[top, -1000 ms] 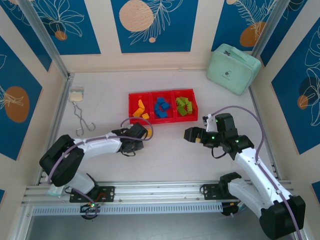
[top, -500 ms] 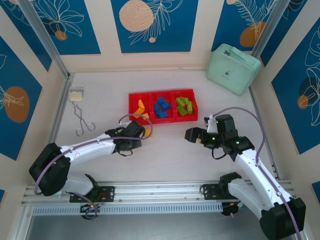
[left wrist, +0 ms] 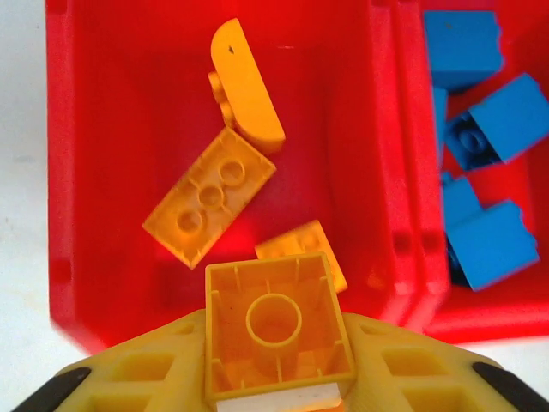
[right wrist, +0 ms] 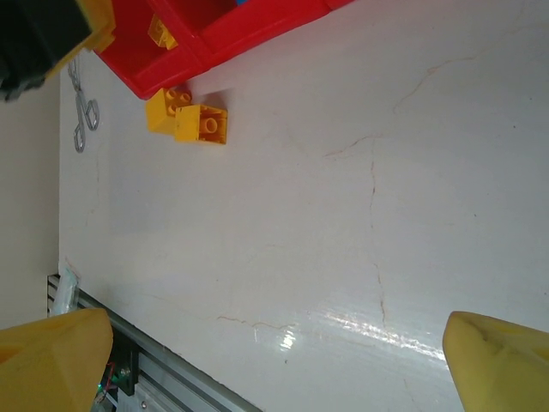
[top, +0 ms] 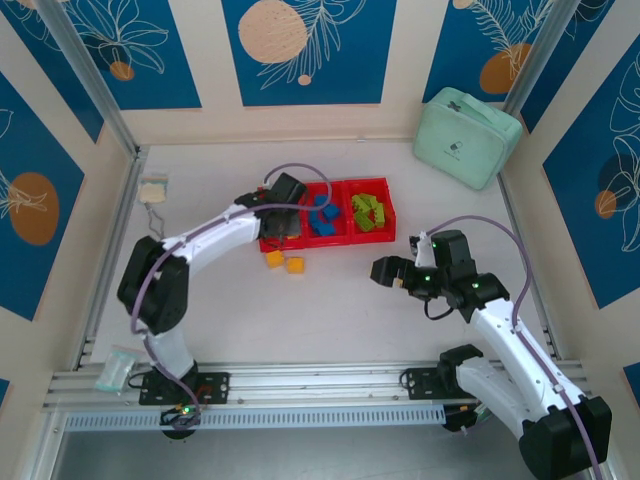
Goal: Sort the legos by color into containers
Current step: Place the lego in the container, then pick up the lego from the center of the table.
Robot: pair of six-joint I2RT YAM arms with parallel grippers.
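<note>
Left gripper [top: 278, 226]: pinching one yellow-orange brick [left wrist: 277, 330] hollow side up, held over the near edge of the red tray's [top: 340, 241] left compartment [left wrist: 103, 129].
Right gripper [top: 380, 270]: fingers spread wide, holding nothing, over bare table well apart from the tray.
Done: three yellow-orange bricks [left wrist: 210, 196] lie directly ahead of the left gripper in that compartment; blue bricks [left wrist: 493, 120] sit to its right in the middle compartment; light green bricks [top: 368, 212] fill the one beyond.
Left: the held brick looks ready to drop; two loose yellow-orange bricks [top: 284, 262] lie on the table just behind the left gripper, beside the tray's near wall. The task seems nearly finished.
Surroundings: a mint-green zippered case [top: 467, 135] far beyond the right gripper; metal scissor tongs [right wrist: 83, 120] off to the left gripper's left.
Obstacles: nothing appears to block the drop.
</note>
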